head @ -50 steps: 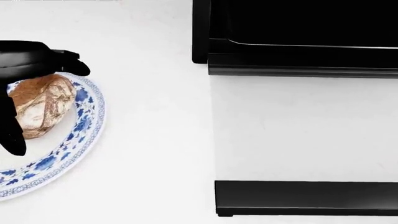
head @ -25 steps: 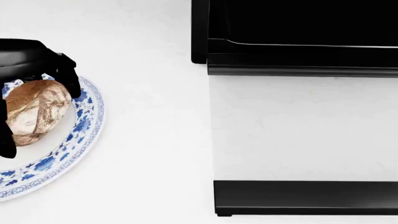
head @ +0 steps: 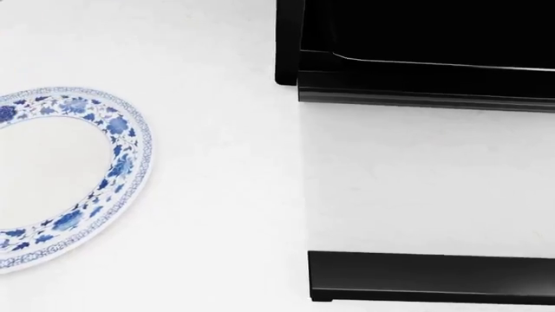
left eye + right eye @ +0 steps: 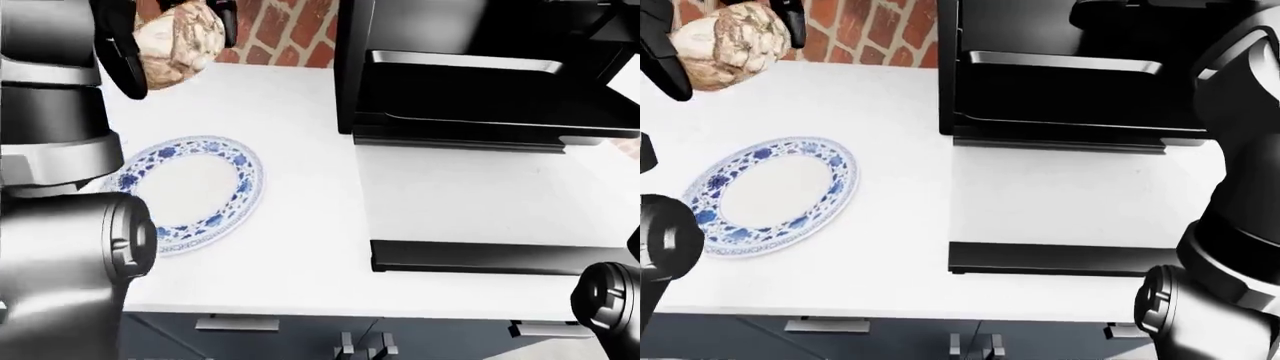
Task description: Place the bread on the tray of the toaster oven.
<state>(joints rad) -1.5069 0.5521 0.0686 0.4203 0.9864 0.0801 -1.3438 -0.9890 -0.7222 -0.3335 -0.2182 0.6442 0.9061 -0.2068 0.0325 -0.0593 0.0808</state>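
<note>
A round brown bread loaf is held in the air at the top left of the left-eye view, above the white counter. The black fingers of my left hand close round it; it also shows in the right-eye view. The blue-and-white plate below is empty. The black toaster oven stands open at the upper right, with its metal tray inside. Its glass door lies flat on the counter. My right arm rises at the right; its hand is dark against the oven.
The door's black handle bar lies across the bottom right of the head view. A red brick wall backs the counter. Drawer handles show under the counter's edge. White counter separates plate and oven.
My left hand has closed on the bread and lifted it off the plate, out of the head view. The plate is now empty. The head view has shifted slightly.
</note>
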